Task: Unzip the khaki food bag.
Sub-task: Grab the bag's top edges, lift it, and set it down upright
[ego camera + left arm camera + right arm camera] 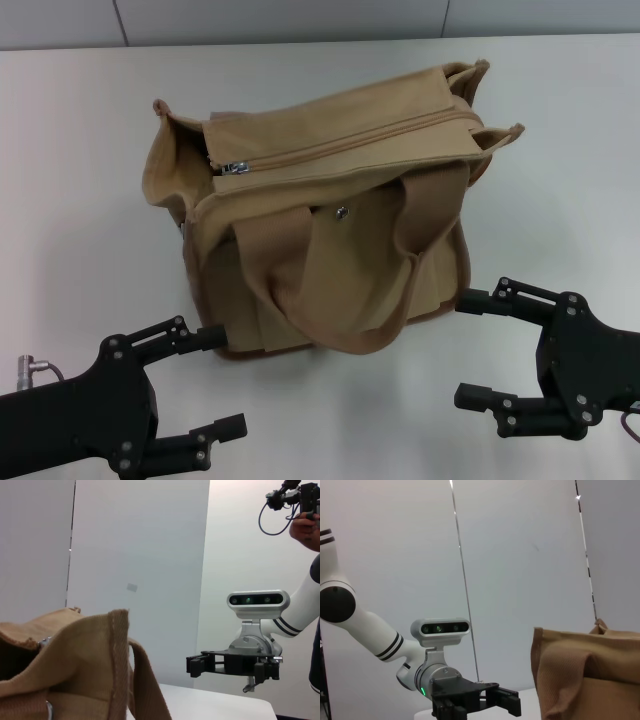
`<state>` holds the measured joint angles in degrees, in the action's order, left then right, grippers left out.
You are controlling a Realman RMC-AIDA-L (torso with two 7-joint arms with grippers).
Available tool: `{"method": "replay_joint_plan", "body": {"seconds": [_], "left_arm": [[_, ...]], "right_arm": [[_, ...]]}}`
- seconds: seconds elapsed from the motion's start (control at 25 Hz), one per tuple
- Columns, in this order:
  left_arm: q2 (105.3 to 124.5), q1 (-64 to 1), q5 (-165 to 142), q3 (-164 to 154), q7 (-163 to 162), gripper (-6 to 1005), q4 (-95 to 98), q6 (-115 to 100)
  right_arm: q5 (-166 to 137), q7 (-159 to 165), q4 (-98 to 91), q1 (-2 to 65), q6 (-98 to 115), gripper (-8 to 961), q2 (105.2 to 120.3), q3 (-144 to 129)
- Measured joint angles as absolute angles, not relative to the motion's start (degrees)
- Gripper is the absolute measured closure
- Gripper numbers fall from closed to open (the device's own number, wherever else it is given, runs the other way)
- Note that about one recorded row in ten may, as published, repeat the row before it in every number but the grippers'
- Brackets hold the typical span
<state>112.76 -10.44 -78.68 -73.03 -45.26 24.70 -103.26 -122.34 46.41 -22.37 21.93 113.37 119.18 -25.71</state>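
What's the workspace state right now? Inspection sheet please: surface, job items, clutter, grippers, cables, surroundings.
Surface: white table, bare around the bag.
Job's things: khaki food bag stands mid-table; zipper looks closed, with the metal pull at the robot's-left end; handles drooped over the front.
Clutter: nothing seen.
Grippers: left gripper open, low by the bag's near-left corner; right gripper open, by the near-right corner. Neither holds anything.
Cables: a plug and cable beside the left arm; a dark cable loop near a person's hand.
Surroundings: pale wall panels.
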Motion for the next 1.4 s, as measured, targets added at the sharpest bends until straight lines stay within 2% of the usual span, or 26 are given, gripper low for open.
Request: {"method": "replay_joint_plan", "body": {"seconds": [0.48,0.84,0.88,1.16,1.4], "left_arm": [[112.86,-10.1,-78.4,-72.4,-43.6,216,24.7,-104.3],[113.19,-5.3,-78.6,-61.6,-39.2,229,24.5,-107.4],[113.43,-4.6,-78.5,-59.1,-39.2,231,23.9,-106.8],[118.34,-6.6,-78.7,-55.9,-36.6,242,22.1,-100.0],[119.09,-14.1,-76.3,-57.1,-32.5,251,11.7,-95.6]], "right_arm": [[-122.1,45.7,-22.3,21.7,113.6,113,119.25,-25.6],[-119.9,45.7,-22.5,21.2,113.6,113,119.27,-25.4],[-119.6,45.7,-22.6,21.1,113.6,113,119.27,-25.4],[-118.5,45.7,-22.8,20.5,113.6,113,119.27,-25.4],[-118.4,45.7,-22.8,20.1,113.6,113,119.19,-25.4]]}}
